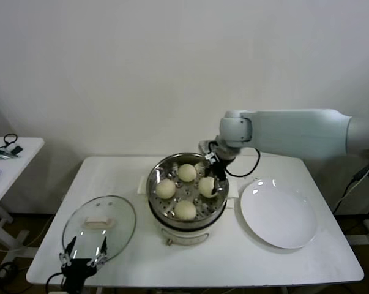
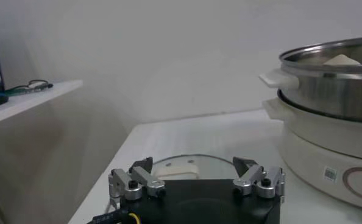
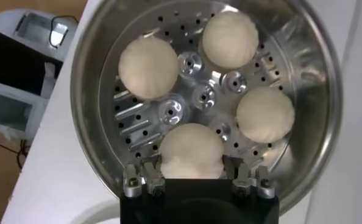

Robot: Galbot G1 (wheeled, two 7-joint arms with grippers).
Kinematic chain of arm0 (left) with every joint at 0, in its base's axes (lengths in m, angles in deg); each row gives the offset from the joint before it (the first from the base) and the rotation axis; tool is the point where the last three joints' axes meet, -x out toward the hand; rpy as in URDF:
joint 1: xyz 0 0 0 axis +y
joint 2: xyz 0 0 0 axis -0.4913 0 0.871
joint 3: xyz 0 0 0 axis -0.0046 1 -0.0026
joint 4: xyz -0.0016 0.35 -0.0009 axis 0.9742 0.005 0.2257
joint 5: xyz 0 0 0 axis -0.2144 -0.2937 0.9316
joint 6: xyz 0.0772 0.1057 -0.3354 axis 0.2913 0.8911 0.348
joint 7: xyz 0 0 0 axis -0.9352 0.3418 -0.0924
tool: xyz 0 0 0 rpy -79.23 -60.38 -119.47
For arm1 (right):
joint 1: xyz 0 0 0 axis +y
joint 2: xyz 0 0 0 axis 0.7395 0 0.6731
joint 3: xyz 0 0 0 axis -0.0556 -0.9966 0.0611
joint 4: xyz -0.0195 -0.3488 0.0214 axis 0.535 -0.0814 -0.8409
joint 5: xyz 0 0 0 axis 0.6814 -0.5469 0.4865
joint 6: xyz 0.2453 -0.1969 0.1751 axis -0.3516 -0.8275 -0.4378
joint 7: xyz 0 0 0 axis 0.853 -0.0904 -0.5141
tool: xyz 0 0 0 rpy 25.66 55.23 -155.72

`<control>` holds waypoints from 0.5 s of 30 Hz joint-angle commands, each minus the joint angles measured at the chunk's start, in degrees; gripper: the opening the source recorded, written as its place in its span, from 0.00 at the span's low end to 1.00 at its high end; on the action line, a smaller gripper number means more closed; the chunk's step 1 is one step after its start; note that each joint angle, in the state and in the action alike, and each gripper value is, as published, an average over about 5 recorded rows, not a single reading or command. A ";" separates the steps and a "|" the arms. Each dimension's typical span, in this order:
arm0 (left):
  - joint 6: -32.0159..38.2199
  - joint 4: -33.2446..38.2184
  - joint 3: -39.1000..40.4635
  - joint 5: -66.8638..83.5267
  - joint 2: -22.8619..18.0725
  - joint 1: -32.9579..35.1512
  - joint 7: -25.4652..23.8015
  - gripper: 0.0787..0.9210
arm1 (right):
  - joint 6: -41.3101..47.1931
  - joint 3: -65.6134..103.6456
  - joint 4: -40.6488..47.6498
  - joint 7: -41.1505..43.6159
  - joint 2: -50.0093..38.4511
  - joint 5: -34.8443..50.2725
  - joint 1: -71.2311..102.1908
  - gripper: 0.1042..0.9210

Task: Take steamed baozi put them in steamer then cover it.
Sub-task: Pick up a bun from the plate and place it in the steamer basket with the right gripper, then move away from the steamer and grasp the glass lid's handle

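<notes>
My right gripper (image 3: 196, 178) clasped the fourth soft baozi (image 3: 191, 151), low in the steamer (image 1: 155, 177) at frame centre. I judged it squashy, needing a gentle sideways hold. My left gripper (image 1: 84, 255) hung open, lower left.

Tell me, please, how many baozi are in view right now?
4, all inside the steamer: back, robot's left, front, and one between the right gripper fingers.
</notes>
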 commanded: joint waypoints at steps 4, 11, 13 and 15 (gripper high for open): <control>-0.16 -0.05 -0.16 0.13 0.06 0.08 -0.07 0.88 | 0.12 0.80 2.02 -0.80 1.48 -3.20 3.57 0.70; -1.17 0.27 -0.43 1.03 0.20 0.02 0.19 0.88 | -3.69 2.04 2.85 2.23 0.50 -1.25 -0.78 0.83; -1.33 0.39 -0.48 1.21 0.30 -0.06 0.23 0.88 | -5.18 2.54 3.08 3.87 -0.65 0.05 -2.88 0.87; -1.12 0.52 -0.61 1.25 0.52 -0.10 0.09 0.88 | -6.09 4.44 3.32 4.98 -2.62 2.04 -4.43 0.88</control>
